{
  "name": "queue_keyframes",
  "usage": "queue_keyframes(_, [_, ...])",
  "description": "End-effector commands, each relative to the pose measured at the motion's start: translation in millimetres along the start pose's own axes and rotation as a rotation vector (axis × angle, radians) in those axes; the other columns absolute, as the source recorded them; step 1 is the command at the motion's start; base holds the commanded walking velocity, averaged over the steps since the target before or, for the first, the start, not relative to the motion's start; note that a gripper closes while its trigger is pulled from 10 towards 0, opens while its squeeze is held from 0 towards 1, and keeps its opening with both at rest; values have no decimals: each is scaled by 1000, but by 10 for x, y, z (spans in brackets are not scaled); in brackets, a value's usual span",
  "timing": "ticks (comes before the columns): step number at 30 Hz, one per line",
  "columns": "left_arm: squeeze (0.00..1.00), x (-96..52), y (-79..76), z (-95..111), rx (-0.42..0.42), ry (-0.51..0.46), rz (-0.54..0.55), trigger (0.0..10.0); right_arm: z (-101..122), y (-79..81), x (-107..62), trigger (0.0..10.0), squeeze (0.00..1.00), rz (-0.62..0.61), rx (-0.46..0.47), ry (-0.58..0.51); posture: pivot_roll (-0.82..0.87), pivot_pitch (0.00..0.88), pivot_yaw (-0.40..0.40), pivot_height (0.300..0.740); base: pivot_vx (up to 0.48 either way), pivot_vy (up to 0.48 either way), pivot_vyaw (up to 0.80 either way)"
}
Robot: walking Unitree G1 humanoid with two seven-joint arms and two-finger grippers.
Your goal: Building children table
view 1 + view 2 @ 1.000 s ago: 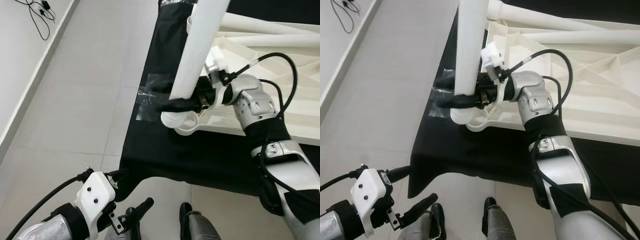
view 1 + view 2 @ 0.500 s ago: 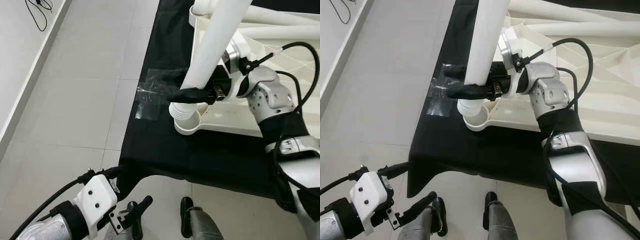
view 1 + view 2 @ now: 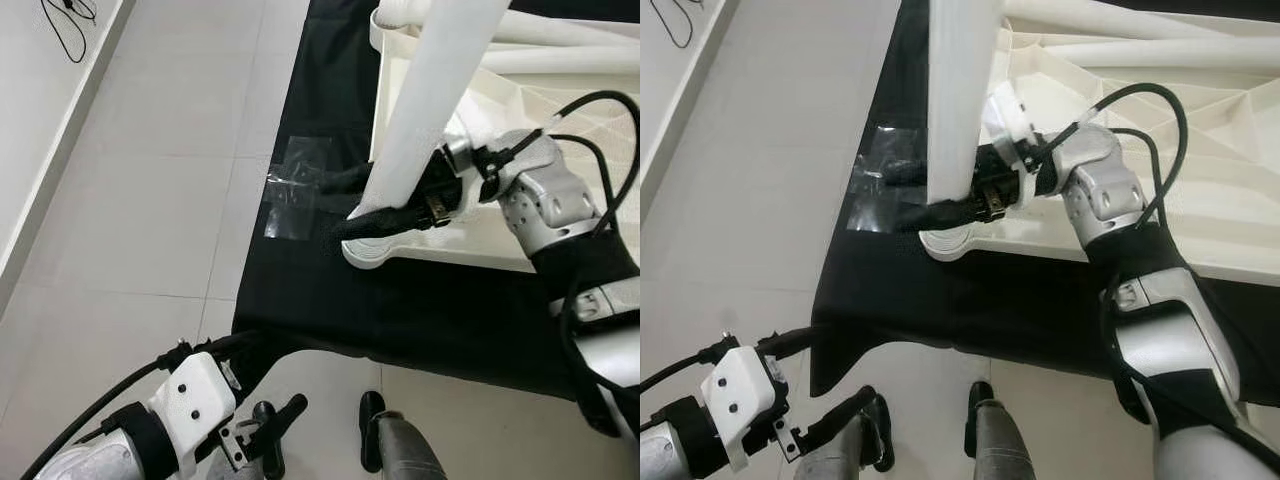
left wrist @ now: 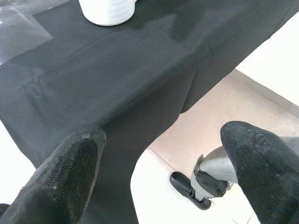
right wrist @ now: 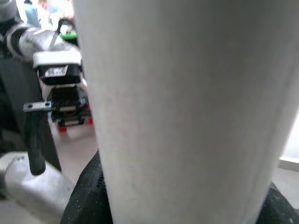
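Step in hand: leg fitting. Right gripper, jaws clamped on the white table leg, holds it upright at frame centre over the tabletop's corner socket; seating depth appears partial. Next: press or twist home. Left gripper idles, jaws wide.

— What do we hold at the tabletop?

— Our right gripper clamps a white table leg, standing in the tabletop's round corner socket.

— And around it?

— The tabletop lies on a black cloth; clear tape sits left of the socket. Our left gripper hangs low, well apart.
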State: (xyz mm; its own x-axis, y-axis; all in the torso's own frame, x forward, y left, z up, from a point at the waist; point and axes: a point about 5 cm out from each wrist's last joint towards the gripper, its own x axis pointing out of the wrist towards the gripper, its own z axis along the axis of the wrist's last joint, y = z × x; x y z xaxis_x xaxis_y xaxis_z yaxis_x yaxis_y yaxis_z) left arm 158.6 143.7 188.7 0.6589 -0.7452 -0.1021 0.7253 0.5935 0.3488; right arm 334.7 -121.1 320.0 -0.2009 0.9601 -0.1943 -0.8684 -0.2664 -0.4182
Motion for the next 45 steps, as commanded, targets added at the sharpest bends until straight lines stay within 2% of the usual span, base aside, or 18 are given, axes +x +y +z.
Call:
queue_keyframes(1, [0,-15,-45,-56,-16,24,-30,10000,-518,182,25,10000,0,48,186,186,111,523,54,740,0,0,0])
queue_keyframes(7, [0,-15,-38,-63,-12,23,-30,10000,-562,200,55,10000,0,106,157,287,111,523,55,740,0,0,0])
queue_keyframes(9, [0,-15,-31,-68,-10,23,-28,10000,-571,202,95,10000,0,160,121,363,109,523,55,740,0,0,0])
queue_keyframes(14, [0,-11,-24,-73,-8,23,-28,10000,-553,172,123,10000,0,192,84,416,106,516,54,740,0,0,0])
queue_keyframes(22, [0,4,-18,-92,-5,22,-29,10000,-432,75,157,10000,0,158,84,333,100,508,50,740,0,0,0])
queue_keyframes(23, [0,11,-17,-98,-5,22,-29,10000,-404,44,158,10000,0,133,93,286,94,504,47,740,0,0,0])
queue_keyframes(24, [0,11,-17,-98,-5,22,-29,10000,-404,44,158,10000,0,133,93,286,94,504,47,740,0,0,0])
queue_keyframes(26, [0,28,-15,-111,-5,19,-27,10000,-365,-56,148,10000,0,44,132,180,85,499,42,740,0,0,0])
queue_keyframes(28, [0,45,-14,-124,-6,16,-26,10000,-386,-110,141,10000,0,-42,160,123,74,490,37,740,0,0,0])
queue_keyframes(32, [0,52,-13,-129,-6,15,-26,10000,-399,-123,139,10000,0,-77,166,109,74,490,37,740,0,0,0])
queue_keyframes(34, [0,77,-6,-153,-7,12,-24,10000,-445,-127,143,10000,0,-164,171,84,49,474,30,740,0,0,0])
queue_keyframes(37, [0,98,-3,-169,-8,7,-22,10000,-478,-115,141,10000,0,-226,158,79,42,465,28,740,0,0,0])
queue_keyframes(40, [0,142,11,-195,-5,-3,-21,10000,-540,23,146,10000,0,-286,133,81,18,453,21,740,0,0,0])
queue_keyframes(42, [0,153,14,-197,-4,-7,-20,10000,-608,63,159,10000,0,-350,142,125,8,451,13,740,0,0,0])
queue_keyframes(45, [0,162,17,-200,-3,-8,-19,10000,-633,78,165,10000,0,-375,145,138,-1,445,9,740,0,0,0])
